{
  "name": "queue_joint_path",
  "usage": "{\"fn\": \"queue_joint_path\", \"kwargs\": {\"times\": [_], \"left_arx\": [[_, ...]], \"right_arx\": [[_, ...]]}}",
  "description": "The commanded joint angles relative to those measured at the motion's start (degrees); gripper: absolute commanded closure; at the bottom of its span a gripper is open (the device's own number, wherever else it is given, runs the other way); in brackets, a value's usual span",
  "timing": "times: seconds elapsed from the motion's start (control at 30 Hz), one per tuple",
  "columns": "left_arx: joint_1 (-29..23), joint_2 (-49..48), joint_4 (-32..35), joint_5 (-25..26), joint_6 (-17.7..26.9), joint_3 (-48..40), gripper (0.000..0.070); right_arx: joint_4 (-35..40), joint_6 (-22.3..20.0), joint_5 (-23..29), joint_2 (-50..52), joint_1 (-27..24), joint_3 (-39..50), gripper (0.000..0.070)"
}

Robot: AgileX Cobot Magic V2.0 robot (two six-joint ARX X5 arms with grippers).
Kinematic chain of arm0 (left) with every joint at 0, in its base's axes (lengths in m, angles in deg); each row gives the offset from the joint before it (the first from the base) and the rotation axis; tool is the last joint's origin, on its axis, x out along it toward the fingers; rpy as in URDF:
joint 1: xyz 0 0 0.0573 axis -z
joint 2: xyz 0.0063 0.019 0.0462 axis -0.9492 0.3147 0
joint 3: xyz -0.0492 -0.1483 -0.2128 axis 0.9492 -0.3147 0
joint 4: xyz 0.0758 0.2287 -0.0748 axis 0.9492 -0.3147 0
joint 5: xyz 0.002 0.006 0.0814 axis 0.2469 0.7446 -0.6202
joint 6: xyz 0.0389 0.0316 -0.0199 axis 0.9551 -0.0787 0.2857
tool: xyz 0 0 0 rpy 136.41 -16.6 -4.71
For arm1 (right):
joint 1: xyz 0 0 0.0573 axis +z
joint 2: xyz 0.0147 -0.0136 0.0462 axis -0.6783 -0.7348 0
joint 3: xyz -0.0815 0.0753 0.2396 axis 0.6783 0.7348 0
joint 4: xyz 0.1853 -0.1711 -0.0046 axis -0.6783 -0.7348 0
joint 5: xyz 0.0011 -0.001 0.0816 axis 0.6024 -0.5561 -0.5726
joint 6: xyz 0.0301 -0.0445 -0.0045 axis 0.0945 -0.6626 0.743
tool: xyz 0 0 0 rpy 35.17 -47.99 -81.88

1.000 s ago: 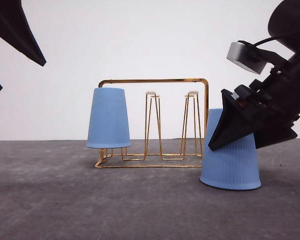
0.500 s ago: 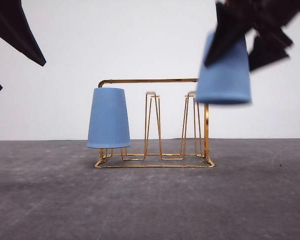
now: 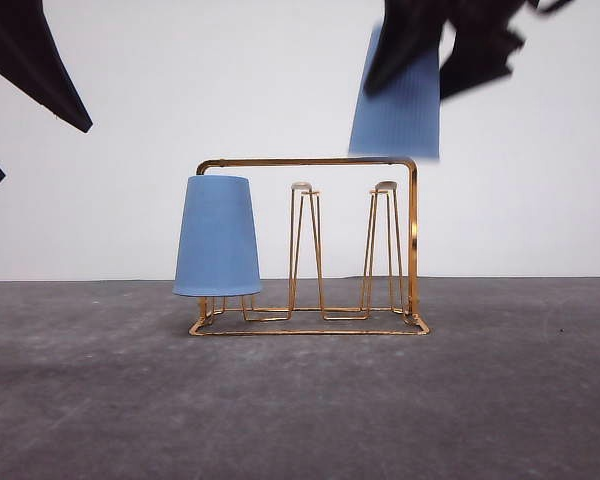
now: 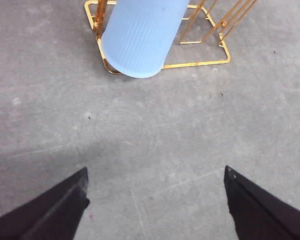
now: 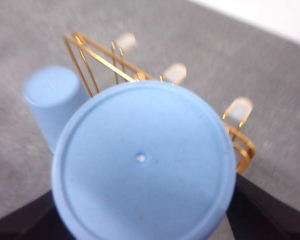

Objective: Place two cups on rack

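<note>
A gold wire rack stands mid-table. One light blue cup sits upside down over its left peg, and it also appears with the rack as the cup in the left wrist view. My right gripper is shut on the second cup, held upside down just above the rack's top bar, over the right end. In the right wrist view this cup's flat base sits between dark fingers, with white-tipped pegs beneath. My left gripper hangs open over bare table.
The grey table spreads around the rack, with a white wall behind it. Part of the left arm shows dark at the upper left of the front view. Two free pegs stand in the rack's middle and right.
My right gripper has lifted the second cup from the table at the rack's right and carried it up and leftward over the top bar. The left arm and racked cup stayed still.
</note>
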Motion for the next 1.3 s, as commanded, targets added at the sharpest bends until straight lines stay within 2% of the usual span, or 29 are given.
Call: {"fn": "queue_joint_path", "kwargs": {"times": [0.0,0.23,0.3,0.4,0.47,0.63,0.73,0.83,0.97,1.07,1.27], "left_arx": [[0.13,0.37,0.42,-0.15,0.39,0.76,0.0197],[0.13,0.37,0.42,-0.15,0.39,0.76,0.0197],[0.13,0.37,0.42,-0.15,0.39,0.76,0.0197],[0.13,0.37,0.42,-0.15,0.39,0.76,0.0197],[0.13,0.37,0.42,-0.13,0.38,0.76,0.0197],[0.13,0.37,-0.11,-0.13,0.37,0.76,0.0196],[0.13,0.37,-0.52,-0.13,0.36,0.76,0.0197],[0.13,0.37,-0.44,-0.13,0.13,0.76,0.0197],[0.13,0.37,-0.45,-0.15,0.11,0.76,0.0197],[0.13,0.37,-0.41,-0.30,0.13,0.76,0.0197],[0.13,0.37,-0.30,-0.33,0.17,0.76,0.0197]], "right_arx": [[1.44,-0.86,0.17,-2.99,0.26,-0.72,0.0341],[3.43,-0.35,-0.40,-12.10,0.54,-0.72,0.0331],[3.01,-0.01,-0.37,-13.61,0.63,-0.72,0.0267],[2.06,0.23,-0.25,-14.49,0.63,-0.72,0.0125],[1.70,0.28,-0.22,-14.47,0.63,-0.72,0.0083],[-4.06,2.90,-0.14,-11.96,0.45,-2.75,0.0080],[-12.96,5.19,-0.10,-9.56,-0.07,-6.65,0.0081],[-22.27,5.60,-0.25,-6.62,-0.13,-10.16,0.0087],[-30.07,5.27,-0.31,-0.76,-0.61,-9.58,0.0163],[-29.90,5.10,-1.89,5.11,-2.06,-5.48,0.0169],[-19.20,5.70,-4.56,21.43,-5.32,10.45,0.0169]]}}
